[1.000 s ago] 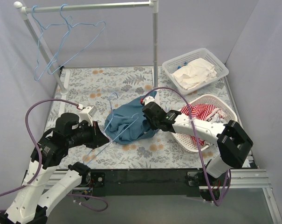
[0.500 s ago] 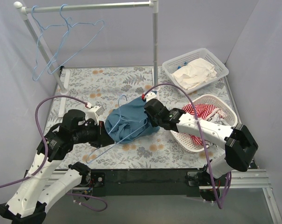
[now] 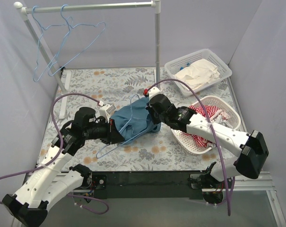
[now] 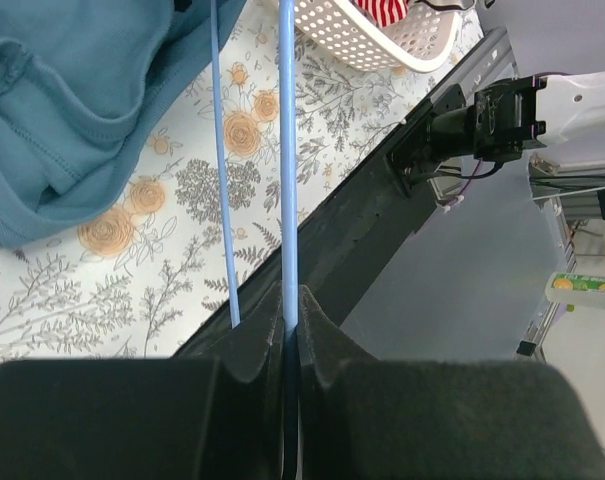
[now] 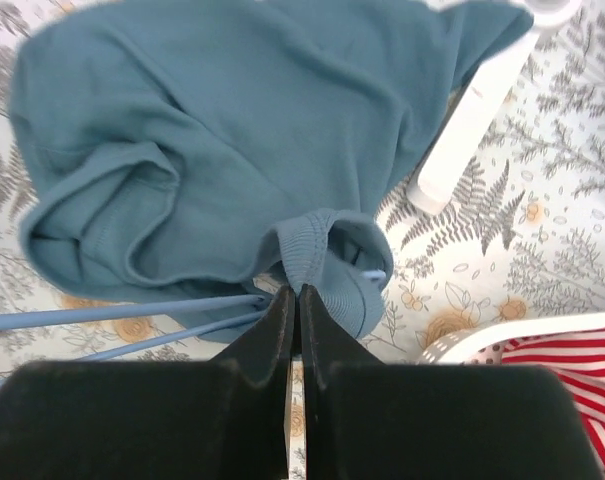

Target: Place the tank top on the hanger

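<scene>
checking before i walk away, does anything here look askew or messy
Yes: the tank top is crumpled in a wad at the hanger instead of spread across it. The left gripper pinches the hanger's wire, the right gripper pinches a ribbed edge of the cloth.

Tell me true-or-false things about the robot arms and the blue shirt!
1. The left gripper pinches the thin light-blue wire hanger. True.
2. The right gripper hangs open above the teal-blue cloth tank top. False: it is shut on the top's ribbed edge.
3. Two more blue wire hangers hang on the white rail. True.
4. The red-and-white striped garment hangs on that rail. False: it lies in the round white basket.
</scene>
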